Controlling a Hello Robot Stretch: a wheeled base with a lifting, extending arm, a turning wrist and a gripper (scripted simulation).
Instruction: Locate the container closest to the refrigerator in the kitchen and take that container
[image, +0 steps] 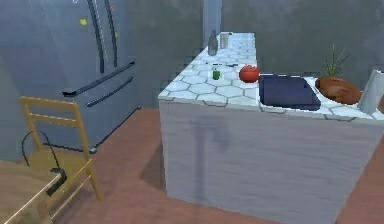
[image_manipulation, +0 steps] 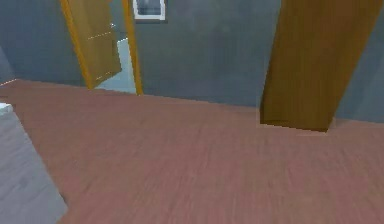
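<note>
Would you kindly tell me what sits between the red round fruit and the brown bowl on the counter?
In the forward view, a dark flat rectangular object lies on the counter between the red round fruit and the brown bowl.

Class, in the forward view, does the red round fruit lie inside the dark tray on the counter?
No, the red round fruit rests on the tiled countertop, to the left of the dark tray.
</note>
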